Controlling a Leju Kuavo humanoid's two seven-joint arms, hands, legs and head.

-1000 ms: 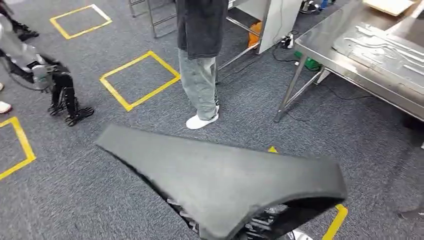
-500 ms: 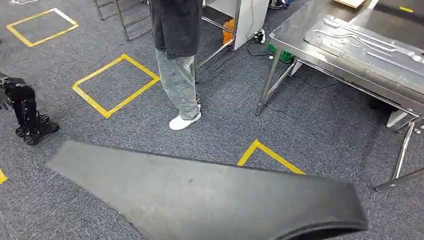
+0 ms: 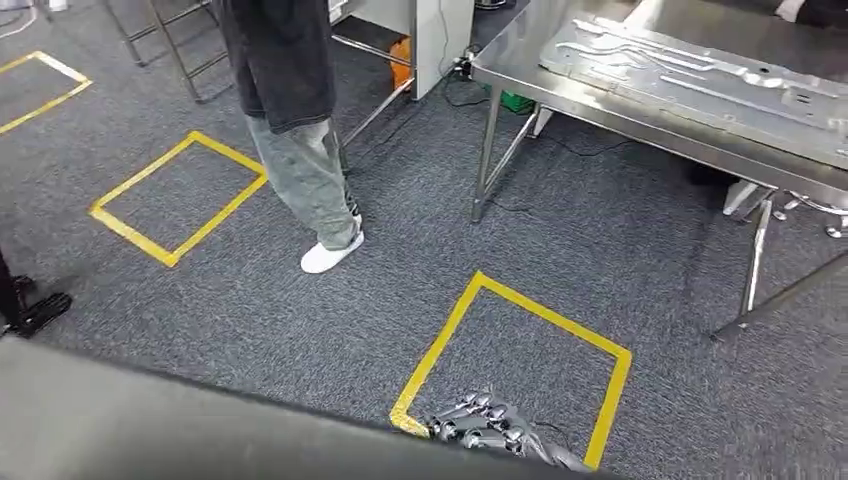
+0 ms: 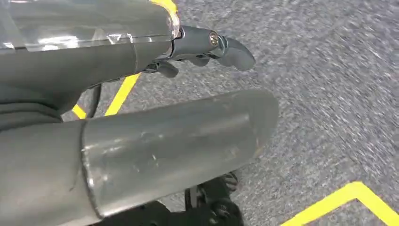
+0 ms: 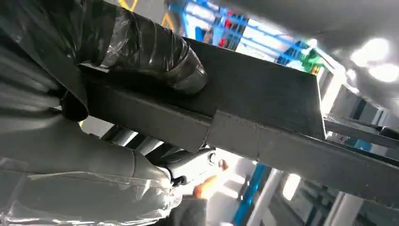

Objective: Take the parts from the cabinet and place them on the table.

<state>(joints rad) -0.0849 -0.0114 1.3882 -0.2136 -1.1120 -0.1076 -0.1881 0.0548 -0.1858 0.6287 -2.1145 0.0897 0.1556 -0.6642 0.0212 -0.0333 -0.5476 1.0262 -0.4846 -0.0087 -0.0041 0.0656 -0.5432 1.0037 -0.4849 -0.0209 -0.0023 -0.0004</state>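
A large flat dark grey part [image 3: 150, 425] lies across the bottom left of the head view, its far edge slanting down to the right. My right hand [image 3: 490, 425] shows at that edge, fingers curled beneath it. In the right wrist view this hand [image 5: 94, 94] grips the part [image 5: 263, 108], with the thumb pressed on its top face and the fingers under its rim. My left hand [image 4: 141, 61] hangs over the carpet with thumb and fingers apart and nothing between them. The steel table [image 3: 640, 125] stands at the upper right.
A stamped metal panel [image 3: 700, 75] lies on the table. A person [image 3: 290, 110] in dark top and grey trousers stands upper left of centre. Yellow tape squares [image 3: 520, 360] mark the grey carpet. The table legs [image 3: 487, 150] come down near the middle.
The whole view has swung round: the person and the table have slid left in the picture. The part has sunk to the bottom edge, baring my right hand.
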